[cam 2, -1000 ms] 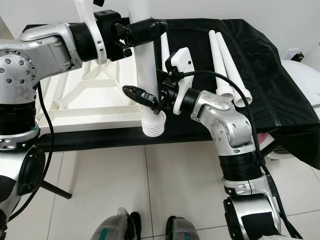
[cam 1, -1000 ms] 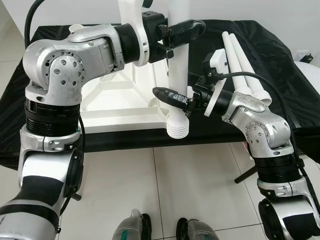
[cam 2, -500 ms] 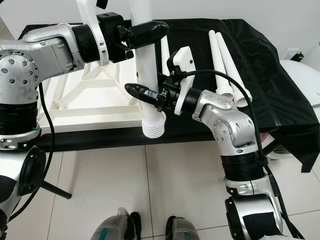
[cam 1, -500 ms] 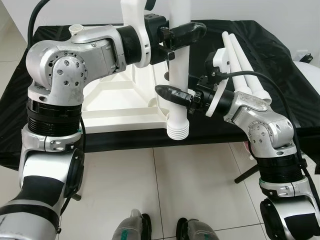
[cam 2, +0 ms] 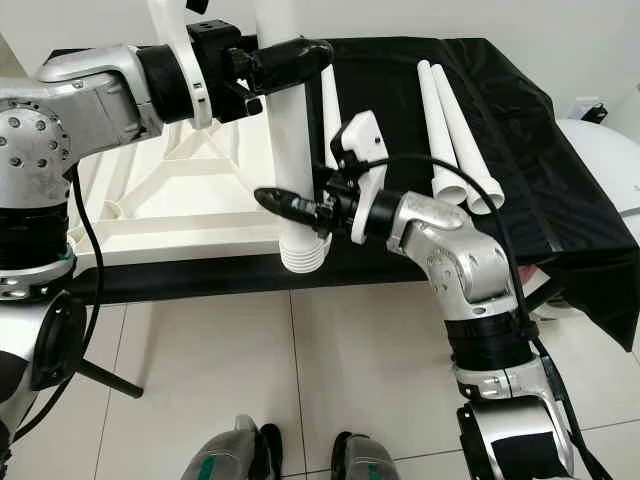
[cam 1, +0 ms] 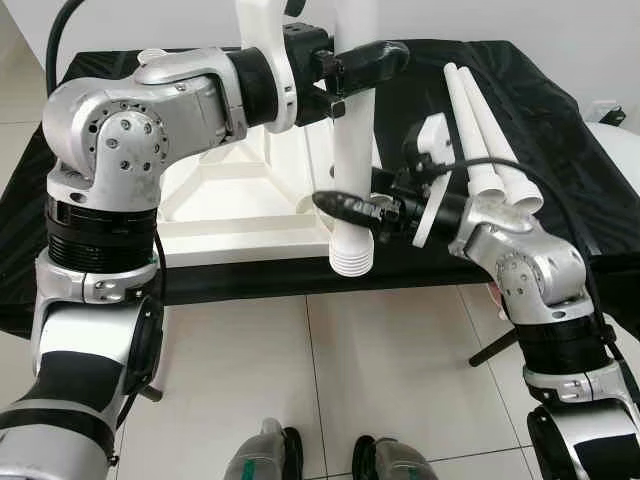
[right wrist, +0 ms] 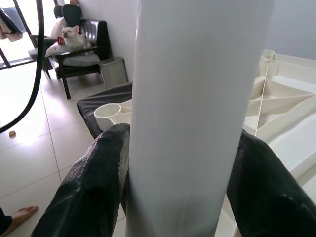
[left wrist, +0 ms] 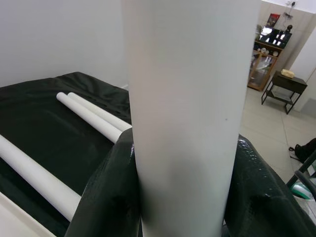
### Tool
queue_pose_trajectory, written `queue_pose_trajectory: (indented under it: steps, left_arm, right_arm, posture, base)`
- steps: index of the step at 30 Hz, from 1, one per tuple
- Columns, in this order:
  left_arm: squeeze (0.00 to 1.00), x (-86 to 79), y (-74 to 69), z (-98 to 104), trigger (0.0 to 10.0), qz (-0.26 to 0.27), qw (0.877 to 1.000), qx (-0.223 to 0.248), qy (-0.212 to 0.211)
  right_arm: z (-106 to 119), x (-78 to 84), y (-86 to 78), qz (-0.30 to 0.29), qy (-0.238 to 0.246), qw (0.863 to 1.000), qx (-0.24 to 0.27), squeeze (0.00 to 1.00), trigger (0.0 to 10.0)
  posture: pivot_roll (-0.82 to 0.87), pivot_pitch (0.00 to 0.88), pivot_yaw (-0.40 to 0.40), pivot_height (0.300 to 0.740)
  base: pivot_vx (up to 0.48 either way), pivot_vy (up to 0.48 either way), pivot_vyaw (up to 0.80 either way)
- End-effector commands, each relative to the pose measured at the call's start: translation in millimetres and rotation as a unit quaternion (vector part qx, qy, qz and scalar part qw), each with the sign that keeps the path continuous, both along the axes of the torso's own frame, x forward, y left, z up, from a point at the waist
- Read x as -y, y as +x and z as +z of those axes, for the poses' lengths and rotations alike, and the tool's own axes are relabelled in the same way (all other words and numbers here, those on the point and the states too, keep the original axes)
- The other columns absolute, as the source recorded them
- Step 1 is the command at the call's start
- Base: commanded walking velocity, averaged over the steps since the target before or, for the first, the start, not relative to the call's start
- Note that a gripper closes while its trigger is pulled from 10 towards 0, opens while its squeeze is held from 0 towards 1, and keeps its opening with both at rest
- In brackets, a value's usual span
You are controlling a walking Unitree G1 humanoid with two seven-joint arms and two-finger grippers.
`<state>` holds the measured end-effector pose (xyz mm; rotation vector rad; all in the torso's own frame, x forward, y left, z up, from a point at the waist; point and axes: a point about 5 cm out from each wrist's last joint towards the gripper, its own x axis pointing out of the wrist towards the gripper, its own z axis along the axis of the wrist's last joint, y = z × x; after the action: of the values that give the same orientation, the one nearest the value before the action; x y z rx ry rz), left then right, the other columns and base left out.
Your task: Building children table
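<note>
I have the left gripper (cam 1: 350,72) and right gripper (cam 1: 350,208) both clamped on the upright leg (cam 1: 352,150), its ribbed end overhanging the near edge of the tabletop (cam 1: 240,215).

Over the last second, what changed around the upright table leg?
The right gripper moved slightly down the leg and now clamps its lower part, above the ribbed end. The left gripper stayed clamped higher up; the tabletop and spare legs did not move.

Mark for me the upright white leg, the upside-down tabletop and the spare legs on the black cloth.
upright white leg (cam 1: 352,150), left eye view, mid shaft.
upside-down tabletop (cam 1: 235,235), left eye view, near rim.
spare legs (cam 2: 452,120), right eye view, middle of the pair.
</note>
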<state>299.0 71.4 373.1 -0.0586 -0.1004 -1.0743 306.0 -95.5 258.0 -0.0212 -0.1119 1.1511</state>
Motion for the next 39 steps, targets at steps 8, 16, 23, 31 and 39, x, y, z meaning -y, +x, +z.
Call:
queue_pose_trajectory:
  steps: [8,16,23,31,39]
  left_arm:
    - [0.0,8.1,-10.3,5.4,10.0,-0.069,0.997,0.021,0.004]
    - [0.0,9.0,-11.4,5.4,10.0,-0.072,0.997,0.02,0.001]
    - [0.0,8.8,-12.0,6.8,10.0,-0.074,0.997,0.023,0.001]
    - [0.0,9.8,-12.2,9.7,10.0,-0.078,0.997,0.028,0.0]
    - [0.0,16.7,-12.5,12.6,10.0,-0.092,0.995,0.036,-0.005]
  right_arm:
    - [-1.0,-1.7,-2.4,0.01,-0.006,1.0,0.002,0.0,10.0]
    - [-3.5,-1.8,-2.6,0.01,-0.008,1.0,-0.002,0.0,2.9]
    - [-3.5,-0.6,-3.6,0.019,-0.003,1.0,-0.008,0.0,0.0]
    - [-1.4,0.4,-3.5,0.022,0.001,1.0,-0.006,0.0,0.0]
    - [-1.9,-1.2,-0.7,0.02,-0.008,1.0,-0.003,0.0,8.5]
  posture:
    - [-0.04,0.097,-0.002,0.74]
    - [-0.04,0.097,-0.001,0.74]
    - [-0.03,0.113,-0.002,0.74]
    - [-0.03,0.119,-0.004,0.74]
    - [-0.03,0.125,-0.004,0.74]
  base:
    - [0.0,0.0,0.0]
    - [0.0,0.0,0.0]
    - [0.0,0.0,0.0]
    - [0.0,0.0,0.0]
    - [0.0,0.0,0.0]
